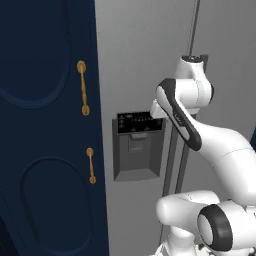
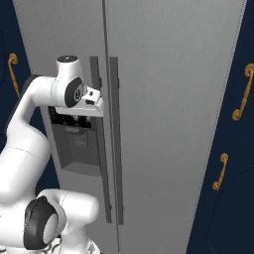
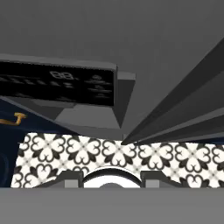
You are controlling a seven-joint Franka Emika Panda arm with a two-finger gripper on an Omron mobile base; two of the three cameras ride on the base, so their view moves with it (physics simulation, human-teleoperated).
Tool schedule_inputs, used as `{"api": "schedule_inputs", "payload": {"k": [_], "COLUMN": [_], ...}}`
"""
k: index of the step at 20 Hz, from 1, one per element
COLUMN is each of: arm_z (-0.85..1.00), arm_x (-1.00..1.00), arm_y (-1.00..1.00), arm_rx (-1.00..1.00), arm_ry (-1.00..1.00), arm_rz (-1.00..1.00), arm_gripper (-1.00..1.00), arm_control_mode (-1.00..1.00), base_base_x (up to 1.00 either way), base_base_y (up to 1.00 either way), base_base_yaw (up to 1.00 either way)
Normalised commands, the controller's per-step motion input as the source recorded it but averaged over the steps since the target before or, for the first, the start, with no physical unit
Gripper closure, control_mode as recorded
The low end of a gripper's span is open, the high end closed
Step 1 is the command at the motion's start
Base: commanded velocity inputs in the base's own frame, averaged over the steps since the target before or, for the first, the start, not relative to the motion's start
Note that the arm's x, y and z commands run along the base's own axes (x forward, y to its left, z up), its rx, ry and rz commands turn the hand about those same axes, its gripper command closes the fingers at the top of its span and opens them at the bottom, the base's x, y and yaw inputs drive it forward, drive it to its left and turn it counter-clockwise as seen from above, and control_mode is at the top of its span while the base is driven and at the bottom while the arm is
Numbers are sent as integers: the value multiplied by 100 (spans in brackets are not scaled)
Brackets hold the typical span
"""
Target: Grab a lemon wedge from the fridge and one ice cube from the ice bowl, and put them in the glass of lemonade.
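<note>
Grey fridge [image 2: 168,99], doors closed.

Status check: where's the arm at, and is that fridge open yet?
Gripper state can't be read; hand up by the dispenser panel. Fridge doors shut, both bar handles untouched. Nothing in the way of the handles.

**Kitchen surroundings: cabinets and floor**

Tall navy cabinet doors [image 1: 47,125] with raised oval panels stand on the left, carrying two gold handles [image 1: 83,88], one above the other. Matching navy cabinets [image 2: 233,163] with gold handles [image 2: 220,171] stand on the right. The floor [image 3: 113,155] is tiled in a black-and-white floral pattern.
</note>
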Motion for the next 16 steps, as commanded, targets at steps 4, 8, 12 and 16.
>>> {"api": "schedule_inputs", "payload": {"k": [4,8,12,16], "arm_z": [0,-20,-32,-10], "arm_x": [-40,-49,-22,-1], "arm_y": [-5,-11,-11,0], "arm_rx": [3,5,2,0], "arm_ry": [0,2,12,4], "arm_rz": [-1,-4,-4,0], "arm_gripper": [-100,-100,-100,-100], "arm_control_mode": [-100,-100,-100,-100], "base_base_x": [0,0,0,0], "base_base_y": [0,0,0,0], "base_base_yaw": [0,0,0,0]}}
